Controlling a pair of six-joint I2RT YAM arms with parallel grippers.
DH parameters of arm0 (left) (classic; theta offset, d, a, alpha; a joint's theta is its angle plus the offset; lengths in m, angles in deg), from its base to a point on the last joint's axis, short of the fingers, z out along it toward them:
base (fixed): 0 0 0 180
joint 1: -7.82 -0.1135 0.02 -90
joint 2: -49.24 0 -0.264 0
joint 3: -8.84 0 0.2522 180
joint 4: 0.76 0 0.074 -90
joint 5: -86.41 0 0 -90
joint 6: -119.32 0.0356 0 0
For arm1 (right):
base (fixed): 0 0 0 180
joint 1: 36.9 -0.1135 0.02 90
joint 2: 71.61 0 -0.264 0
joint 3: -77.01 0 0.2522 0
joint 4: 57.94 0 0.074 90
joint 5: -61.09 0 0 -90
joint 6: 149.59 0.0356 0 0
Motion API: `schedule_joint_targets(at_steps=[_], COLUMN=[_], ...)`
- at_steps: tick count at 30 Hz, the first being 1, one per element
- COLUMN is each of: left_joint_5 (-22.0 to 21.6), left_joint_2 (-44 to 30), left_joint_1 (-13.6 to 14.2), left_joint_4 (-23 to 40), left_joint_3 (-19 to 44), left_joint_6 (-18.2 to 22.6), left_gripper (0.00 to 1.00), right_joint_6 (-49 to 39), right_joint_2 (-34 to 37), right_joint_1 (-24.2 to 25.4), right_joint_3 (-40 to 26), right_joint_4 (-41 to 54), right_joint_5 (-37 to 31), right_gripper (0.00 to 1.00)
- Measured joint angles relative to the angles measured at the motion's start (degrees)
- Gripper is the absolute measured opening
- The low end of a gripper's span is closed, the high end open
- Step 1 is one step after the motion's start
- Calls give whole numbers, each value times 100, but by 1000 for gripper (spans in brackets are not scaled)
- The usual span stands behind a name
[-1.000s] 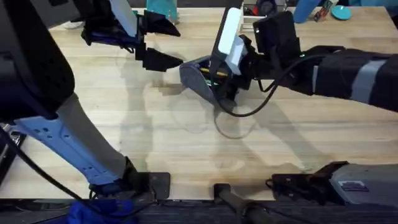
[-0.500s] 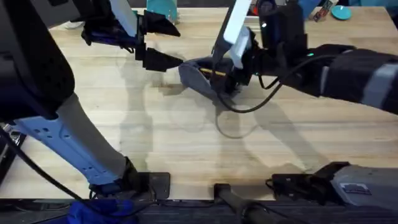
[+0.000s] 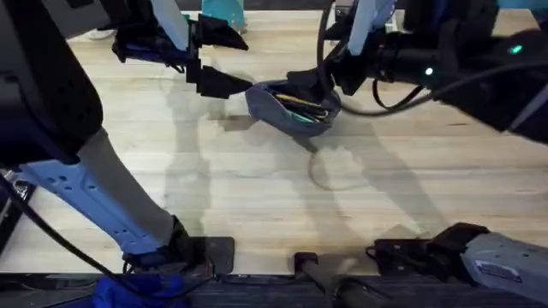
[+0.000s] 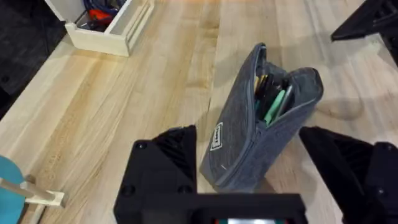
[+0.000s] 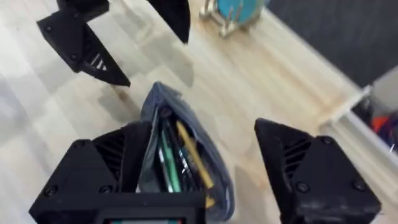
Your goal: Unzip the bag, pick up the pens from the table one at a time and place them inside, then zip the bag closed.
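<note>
Bag (image 3: 295,107) lies unzipped at upper centre, long axis running left-right, between your two spread, empty grippers: left gripper (image 3: 224,60), right gripper (image 3: 334,81) nearer the mouth.

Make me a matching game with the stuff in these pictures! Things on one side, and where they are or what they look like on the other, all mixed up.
Things:
1. the bag
2. the yellow pen
3. the left gripper
4. the white box

Descriptions:
A. lies inside the pouch beside green pens
B. blue-grey, unzipped, mouth gaping
C. sits near the table's edge with red and blue things in it
D. jaws spread apart, beside the end of the pouch

Pairs: 1-B, 2-A, 3-D, 4-C
</note>
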Motion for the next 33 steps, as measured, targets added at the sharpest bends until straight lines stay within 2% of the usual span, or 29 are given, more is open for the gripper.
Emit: schedule_joint_targets(at_steps=[7, 12, 16, 23, 27, 33], left_joint_5=[0, 2, 2, 2, -30, -294], left_joint_2=[0, 0, 0, 0, 0, 0], left_joint_1=[-2, -33, -189, -566, -651, -677], left_joint_4=[9, 445, 722, 768, 678, 573], left_joint_3=[0, 0, 0, 0, 0, 0], left_joint_6=[26, 468, 975, 1631, 1882, 2042], left_gripper=[993, 994, 994, 993, 993, 993], right_joint_6=[672, 1264, 1784, 2444, 2720, 3491], right_joint_2=[2, 1, 1, 2, 0, 2], right_joint_1=[0, 0, 0, -110, -393, -763], right_joint_3=[-927, -1365, -1507, -1618, -1731, -1810], right_joint_4=[1285, 1695, 1960, 2146, 2151, 2150], right_joint_5=[-156, -198, -202, -230, -368, -654], right_gripper=[996, 996, 996, 996, 995, 997])
